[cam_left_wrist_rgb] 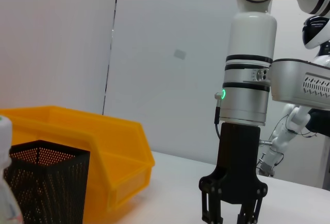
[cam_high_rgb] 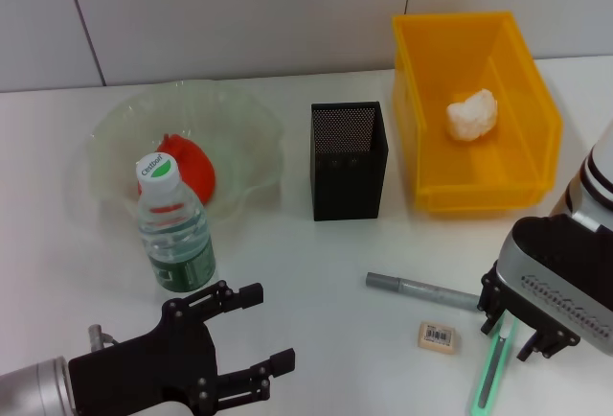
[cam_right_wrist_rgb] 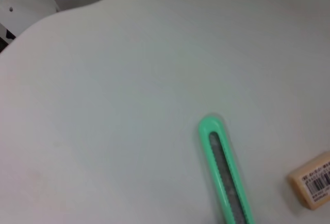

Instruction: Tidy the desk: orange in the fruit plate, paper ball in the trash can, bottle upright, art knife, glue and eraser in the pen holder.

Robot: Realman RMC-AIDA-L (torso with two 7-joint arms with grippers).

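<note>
White desk, right gripper [cam_high_rgb: 525, 332] above art knife [cam_high_rgb: 490, 370] (blade end hidden), jaw state unclear, left gripper [cam_high_rgb: 251, 335] wide open, empty.

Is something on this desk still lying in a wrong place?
Yes. The art knife, glue and eraser lie loose on the desk, outside the pen holder. The right end effector is right over the knife.
</note>
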